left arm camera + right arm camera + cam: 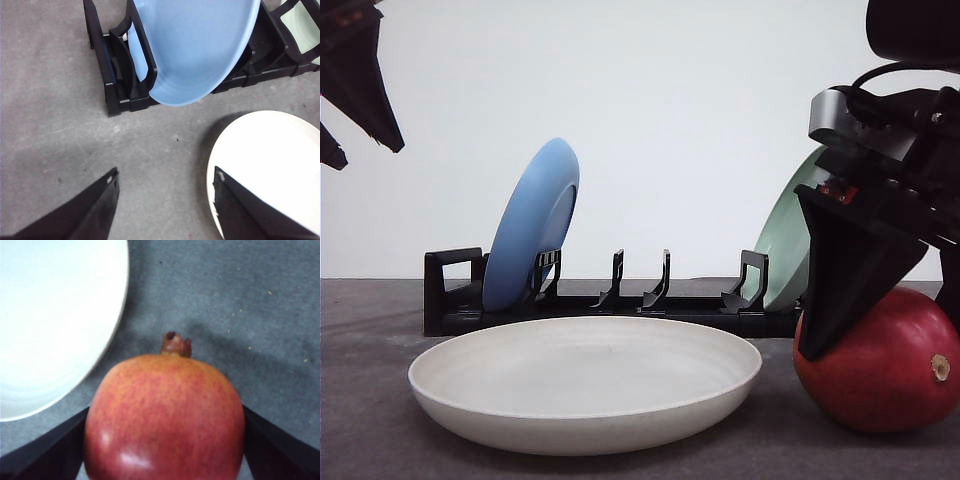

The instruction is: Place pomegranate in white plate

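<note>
Front view: right gripper (880, 330) jaws grip pomegranate (885, 370) beside white plate (585, 385); left gripper (165, 200) jaws apart

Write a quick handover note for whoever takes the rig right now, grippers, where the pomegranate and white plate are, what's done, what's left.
Right gripper: fingers either side of the pomegranate, which sits on the table right of the white plate; firm grip not confirmed.
Left gripper: open, empty, raised at left.
Blue plate and green plate stand in the rack behind.
Done: right gripper is at the fruit.
Left: secure the grip, lift, carry left, release in the white plate.
</note>
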### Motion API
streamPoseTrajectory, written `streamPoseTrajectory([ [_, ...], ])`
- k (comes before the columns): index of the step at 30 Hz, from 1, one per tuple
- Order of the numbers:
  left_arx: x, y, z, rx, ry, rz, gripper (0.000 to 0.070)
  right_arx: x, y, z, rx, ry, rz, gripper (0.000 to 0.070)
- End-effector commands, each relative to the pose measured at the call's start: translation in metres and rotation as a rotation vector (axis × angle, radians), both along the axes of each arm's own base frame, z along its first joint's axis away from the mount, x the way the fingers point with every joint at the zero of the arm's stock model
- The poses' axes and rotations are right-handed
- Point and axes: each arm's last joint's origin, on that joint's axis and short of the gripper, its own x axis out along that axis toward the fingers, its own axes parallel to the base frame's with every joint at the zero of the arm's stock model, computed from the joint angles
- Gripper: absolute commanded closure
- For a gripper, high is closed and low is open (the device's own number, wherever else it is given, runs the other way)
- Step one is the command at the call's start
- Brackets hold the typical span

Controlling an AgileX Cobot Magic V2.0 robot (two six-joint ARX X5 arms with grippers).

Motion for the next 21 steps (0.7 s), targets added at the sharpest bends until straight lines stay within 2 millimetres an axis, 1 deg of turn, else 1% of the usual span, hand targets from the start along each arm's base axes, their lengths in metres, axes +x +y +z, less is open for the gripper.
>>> streamPoseTrajectory([
  [1,0.002,-0.001,0.003,0.000,-0.019,-0.012,0.0350,0.003,0.004,0.008,0.013,0.004,-0.005,0.0245],
  [3,0.002,-0.001,0.003,0.000,-0.018,-0.013,0.0350,0.005,0.006,0.018,-0.004,0.005,0.007,0.0244],
  [6,0.002,-0.001,0.003,0.000,-0.018,-0.012,0.0350,0.010,0.009,0.039,-0.018,-0.014,0.053,0.0243],
  [8,0.002,-0.001,0.003,0.000,-0.018,-0.013,0.0350,0.014,0.014,0.052,-0.015,-0.019,0.093,0.0242],
  [11,0.002,-0.001,0.003,0.000,-0.018,-0.012,0.0351,0.023,0.025,0.064,-0.006,-0.015,0.142,0.0242],
  [13,0.002,-0.001,0.003,0.000,-0.018,-0.012,0.0351,0.030,0.034,0.068,-0.005,-0.024,0.170,0.0242],
  [16,0.002,-0.001,0.003,0.000,-0.018,-0.012,0.0351,0.039,0.053,0.066,-0.013,-0.025,0.218,0.0243],
  [21,0.002,-0.001,0.003,-0.001,-0.020,-0.012,0.0351,0.049,0.091,0.054,-0.025,-0.029,0.317,0.0242],
])
